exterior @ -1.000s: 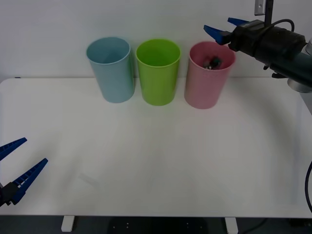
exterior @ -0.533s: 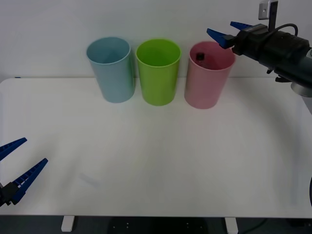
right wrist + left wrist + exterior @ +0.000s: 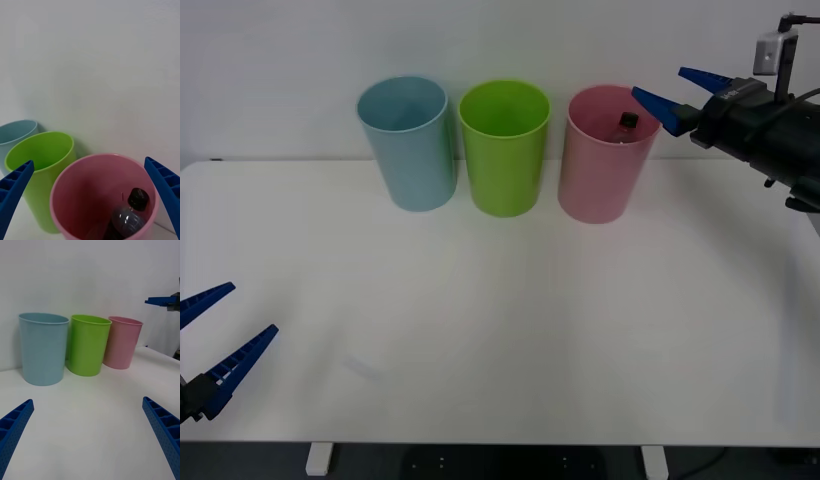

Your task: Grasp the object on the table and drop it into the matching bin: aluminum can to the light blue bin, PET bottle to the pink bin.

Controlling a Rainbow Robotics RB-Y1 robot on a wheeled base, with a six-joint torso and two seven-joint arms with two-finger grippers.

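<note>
Three bins are standing on one worktop (image 3: 500, 330): one light blue bin (image 3: 408, 142), one lime green bin (image 3: 504, 146), one pink bin (image 3: 600, 165). One PET bottle (image 3: 127, 217) is lying inside the pink one.

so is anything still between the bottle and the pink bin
Nothing visible: the bottle already lies inside the pink bin, cap up against the wall. The open right hand hangs beside the rim.

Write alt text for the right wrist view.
A small clear plastic bottle with a dark body and black cap lies tilted inside the tall pink plastic bin, seen from above between the open blue fingers of the right gripper. Beside it stand a lime green bin and a pale blue bin, against a white wall.
</note>
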